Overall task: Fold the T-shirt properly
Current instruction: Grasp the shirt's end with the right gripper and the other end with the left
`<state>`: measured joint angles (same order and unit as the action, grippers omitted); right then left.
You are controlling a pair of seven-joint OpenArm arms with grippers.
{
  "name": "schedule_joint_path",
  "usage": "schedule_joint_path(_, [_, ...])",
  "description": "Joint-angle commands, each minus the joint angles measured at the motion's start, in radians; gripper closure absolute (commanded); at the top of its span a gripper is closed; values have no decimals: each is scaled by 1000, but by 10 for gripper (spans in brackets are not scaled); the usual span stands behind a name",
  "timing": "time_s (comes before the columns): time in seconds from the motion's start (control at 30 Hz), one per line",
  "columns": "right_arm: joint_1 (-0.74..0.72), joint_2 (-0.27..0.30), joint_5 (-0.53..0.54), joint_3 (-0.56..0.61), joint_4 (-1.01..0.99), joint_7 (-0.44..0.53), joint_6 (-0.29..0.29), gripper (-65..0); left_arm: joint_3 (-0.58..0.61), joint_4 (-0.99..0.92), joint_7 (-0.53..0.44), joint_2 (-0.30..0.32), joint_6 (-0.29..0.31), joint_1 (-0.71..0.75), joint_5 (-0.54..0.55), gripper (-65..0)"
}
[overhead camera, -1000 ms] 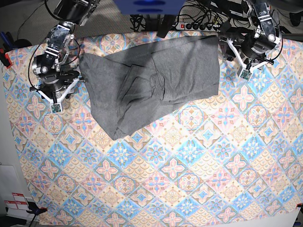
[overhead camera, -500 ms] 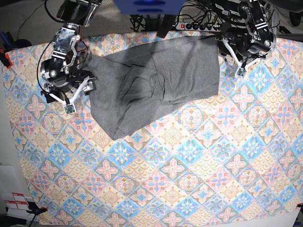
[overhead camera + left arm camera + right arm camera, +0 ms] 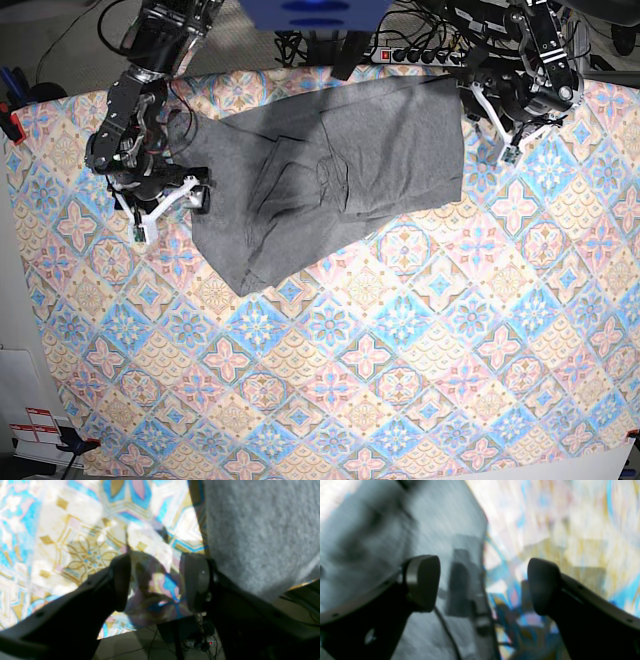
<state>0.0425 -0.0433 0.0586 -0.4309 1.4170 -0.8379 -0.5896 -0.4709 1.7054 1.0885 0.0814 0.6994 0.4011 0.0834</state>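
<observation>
The grey T-shirt (image 3: 340, 160) lies crumpled and partly folded on the patterned tablecloth (image 3: 400, 330) at the back middle. My right gripper (image 3: 170, 208) is open at the shirt's left edge. In the blurred right wrist view the shirt (image 3: 370, 530) fills the left side, and its edge runs between the open fingers of the gripper (image 3: 482, 585). My left gripper (image 3: 488, 125) is open beside the shirt's right edge, near its back corner. In the left wrist view the gripper (image 3: 157, 582) is over bare cloth, with the shirt (image 3: 250, 530) just right of it.
A power strip and cables (image 3: 420, 55) lie behind the table's back edge. A red clamp (image 3: 10, 125) sits at the left edge. White papers (image 3: 30, 395) lie off the table at the lower left.
My right gripper has swung from left of the shirt in to its left edge. My left gripper has shifted left, closer to the shirt's right edge. The shirt has not moved.
</observation>
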Motion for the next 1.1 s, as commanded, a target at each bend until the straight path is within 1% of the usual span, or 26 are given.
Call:
schedule_joint_path(0.0, [-19,12,24,-1,12,22,-3,-534,-4,14,-8,8,-1,0,5,-336])
schedule_joint_path(0.2, [-10,18,24,-3,5,22,-3,-534,-4,14,-8,8,-1,0,5,-336])
schedule_joint_path(0.27, [-10,30,28,4,5,21,-3,-534,-4,14,-8,8,-1,0,5,-336])
schedule_joint_path(0.37, [-8,29,28,11,5,16,-3,-534,-4,14,-8,8,-1,0,5,-336])
schedule_joint_path(0.5, [33,23,30,79,11,16,-3,-534,-4,14,-8,8,-1,0,5,-336])
schedule_joint_path(0.57, [53,21,30,137,6,22,-3,-534,-4,14,-8,8,-1,0,5,-336])
schedule_joint_path(0.63, [61,21,31,171,8,22,-3,-534,-4,14,-8,8,-1,-1,5,-336])
schedule_joint_path(0.73, [61,-4,30,195,14,22,-3,-530,-4,14,-8,8,-1,-3,5,-336])
schedule_joint_path(0.8, [61,-5,30,203,14,16,-3,-506,-4,14,-8,8,-1,-3,5,-336])
schedule_joint_path(0.87, [61,-5,30,225,14,16,-3,-461,-4,14,-8,8,-1,-11,5,-336])
schedule_joint_path(0.93, [61,-5,30,254,14,16,-3,-389,-4,14,-8,8,-1,-15,5,-336])
schedule_joint_path(1.07, [61,-5,28,274,15,16,-3,-216,-4,14,-8,8,-1,-15,5,-336])
